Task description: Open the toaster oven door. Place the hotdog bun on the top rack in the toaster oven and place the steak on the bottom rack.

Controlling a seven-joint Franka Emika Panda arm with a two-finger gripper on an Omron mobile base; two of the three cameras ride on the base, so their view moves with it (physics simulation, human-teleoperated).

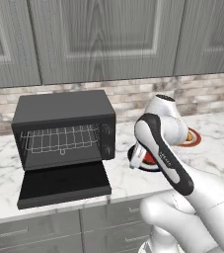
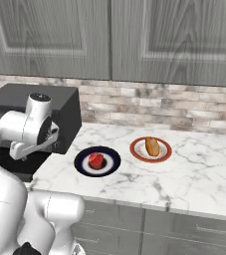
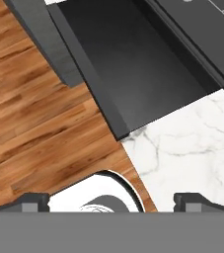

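Note:
The black toaster oven (image 1: 64, 111) stands at the left of the counter, and its side shows behind my arm (image 2: 67, 119). The toaster oven door (image 1: 64, 184) lies folded down flat. Inside is one rack (image 1: 62, 150) with its front loop. The red steak (image 2: 96, 161) rests on a dark plate, and the orange-tan hotdog bun (image 2: 152, 146) on an orange-rimmed plate. My gripper (image 3: 113, 202) hangs open and empty over the door's (image 3: 133, 64) front corner, pointing down.
The dark plate (image 2: 109, 167) sits just right of the oven, and the orange-rimmed plate (image 2: 165, 154) further right. Marble counter (image 2: 199, 174) stretches to the right. Grey wall cabinets (image 1: 108, 34) hang overhead. Wood floor (image 3: 39, 133) lies beyond the counter edge.

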